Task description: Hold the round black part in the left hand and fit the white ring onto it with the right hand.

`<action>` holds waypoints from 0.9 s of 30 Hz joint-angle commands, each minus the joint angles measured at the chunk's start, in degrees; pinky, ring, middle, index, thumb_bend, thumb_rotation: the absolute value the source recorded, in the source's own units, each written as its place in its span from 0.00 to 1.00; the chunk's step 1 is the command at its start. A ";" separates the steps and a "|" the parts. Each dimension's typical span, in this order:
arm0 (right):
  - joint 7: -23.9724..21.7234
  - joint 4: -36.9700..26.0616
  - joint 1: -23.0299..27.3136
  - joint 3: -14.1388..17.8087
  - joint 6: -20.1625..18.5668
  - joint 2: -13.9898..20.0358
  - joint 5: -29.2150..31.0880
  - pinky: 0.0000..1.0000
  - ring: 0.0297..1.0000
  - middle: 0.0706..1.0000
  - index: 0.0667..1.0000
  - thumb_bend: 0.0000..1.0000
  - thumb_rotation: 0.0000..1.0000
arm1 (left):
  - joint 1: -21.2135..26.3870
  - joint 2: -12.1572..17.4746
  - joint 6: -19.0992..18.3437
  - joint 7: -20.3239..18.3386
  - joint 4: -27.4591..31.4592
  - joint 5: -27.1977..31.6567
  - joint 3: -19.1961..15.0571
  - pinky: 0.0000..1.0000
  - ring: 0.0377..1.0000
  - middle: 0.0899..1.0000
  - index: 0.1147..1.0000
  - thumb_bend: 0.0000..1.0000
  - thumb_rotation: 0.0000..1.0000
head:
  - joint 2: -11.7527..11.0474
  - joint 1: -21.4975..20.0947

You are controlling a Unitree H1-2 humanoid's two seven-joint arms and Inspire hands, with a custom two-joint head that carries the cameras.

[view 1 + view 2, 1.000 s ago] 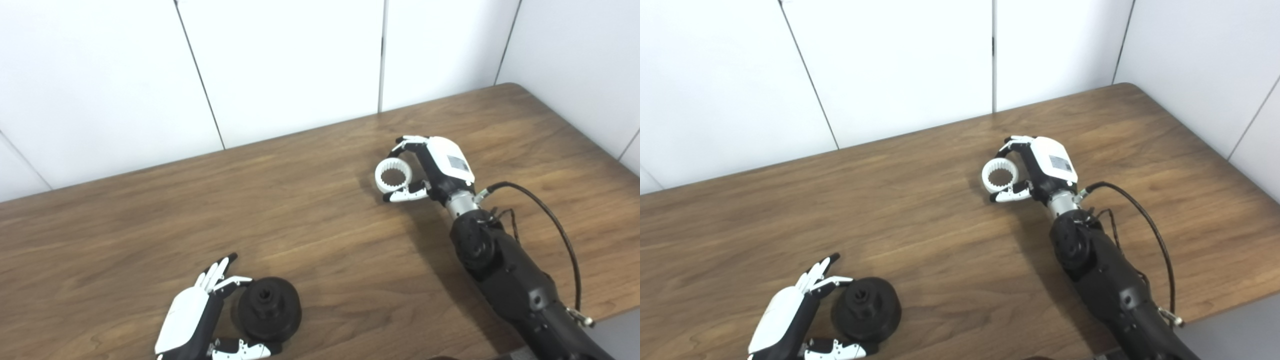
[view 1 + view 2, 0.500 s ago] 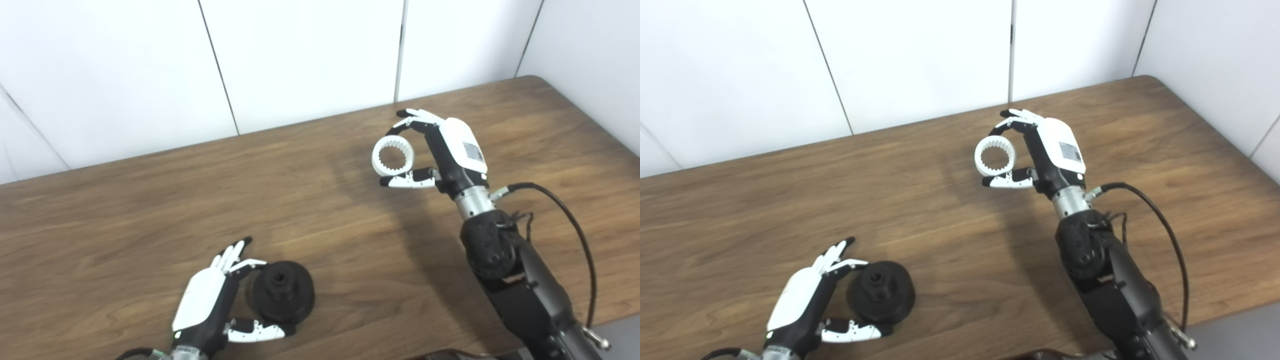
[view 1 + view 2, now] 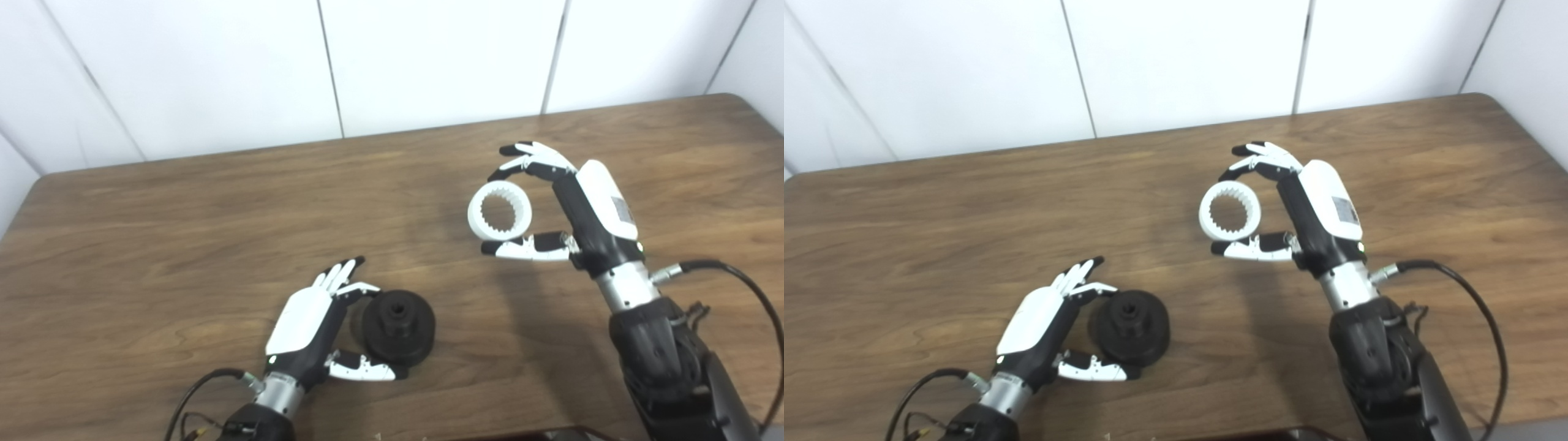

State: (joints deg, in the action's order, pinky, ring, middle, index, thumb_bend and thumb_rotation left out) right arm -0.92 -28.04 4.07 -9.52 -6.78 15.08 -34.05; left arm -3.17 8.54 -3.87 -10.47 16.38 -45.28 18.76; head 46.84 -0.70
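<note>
The round black part [image 3: 398, 328] is sitting on the wooden desk [image 3: 184, 233], with the left hand's thumb and index finger around it. Well apart to the right, the right hand [image 3: 572, 208] is pinching the toothed white ring [image 3: 500, 211] above the desk.

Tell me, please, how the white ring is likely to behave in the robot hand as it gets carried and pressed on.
The white ring looks like rigid plastic, so it should hold its shape. It seems light, since the right robot hand holds it by a mere pinch at its rim. That pinch is narrow, so it may twist or slip when pressed.
</note>
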 commanded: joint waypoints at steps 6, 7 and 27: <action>-2.30 -5.65 -0.85 -1.52 3.65 -2.42 0.63 0.81 0.86 0.79 0.44 0.52 0.14 | 1.79 -0.89 -0.55 0.49 1.51 -1.04 0.19 1.00 1.00 0.99 0.59 0.92 0.35 | 0.64 1.63; -2.78 -6.04 -1.18 -1.87 3.73 -2.74 0.54 0.81 0.86 0.79 0.44 0.52 0.14 | 1.85 -0.98 -0.69 0.45 1.54 -1.04 0.24 1.00 1.00 0.99 0.59 0.92 0.35 | 0.73 1.89; -8.78 -6.94 -5.88 -9.53 5.67 -7.09 1.43 0.85 0.86 0.79 0.44 0.52 0.14 | 2.26 -1.32 -1.71 0.39 1.80 -1.64 1.34 1.00 1.00 0.99 0.59 0.91 0.35 | 1.60 2.80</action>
State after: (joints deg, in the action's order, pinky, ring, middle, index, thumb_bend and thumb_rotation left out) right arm -9.67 -33.91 -2.73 -19.11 -3.26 8.44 -32.22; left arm -2.66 7.67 -5.80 -10.49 16.38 -46.66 20.09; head 48.43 2.02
